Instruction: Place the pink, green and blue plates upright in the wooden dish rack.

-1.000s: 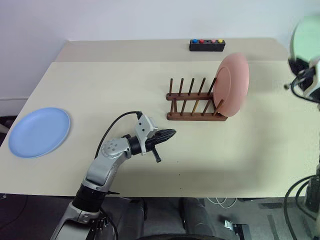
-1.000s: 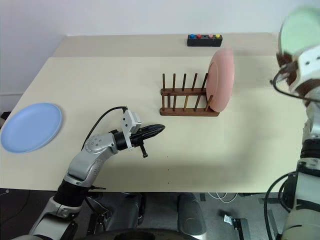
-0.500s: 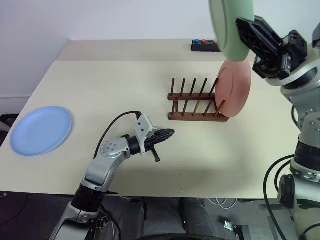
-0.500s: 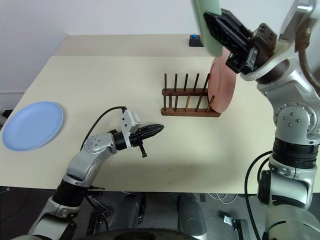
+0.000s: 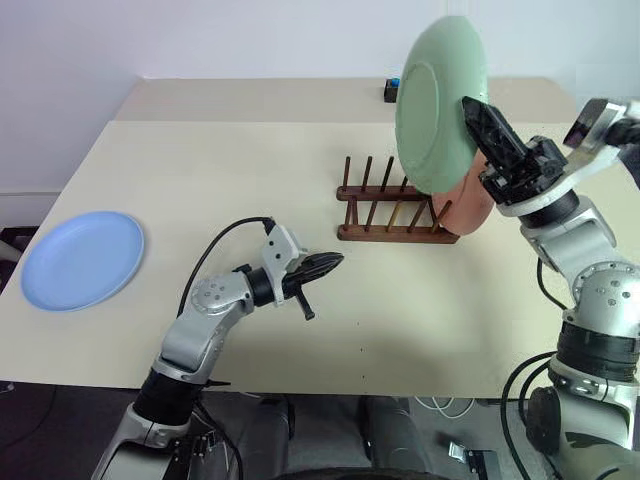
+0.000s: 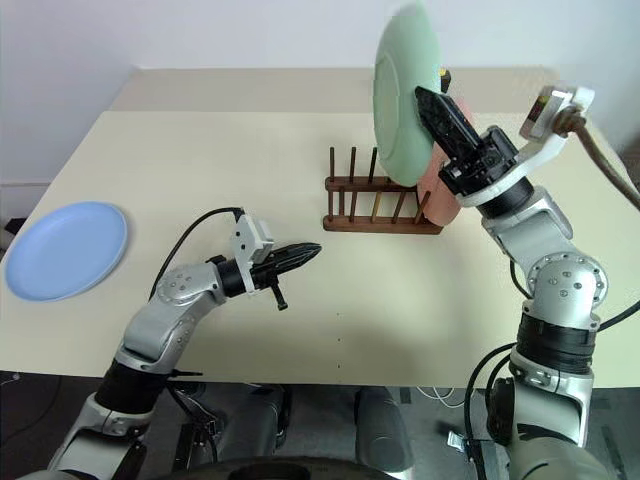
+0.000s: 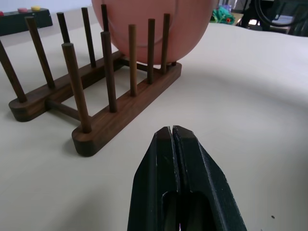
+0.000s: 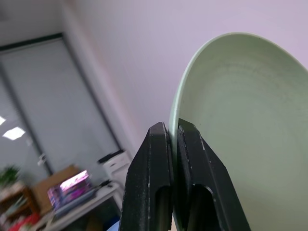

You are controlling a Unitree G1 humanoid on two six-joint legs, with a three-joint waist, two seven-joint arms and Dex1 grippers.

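Green plate [image 5: 440, 105], pinched at its rim by the right tool [image 8: 172, 129], hangs on edge in the air above the rack [image 5: 395, 212], in front of the pink plate [image 7: 150, 21] that stands upright at the rack's right end. Left tool [image 7: 172, 132], fingers pressed shut and empty, hovers level over the counter [image 5: 400, 320] just short of the rack. Blue plate [image 5: 82, 259] lies flat near the counter's left edge, well apart from both.
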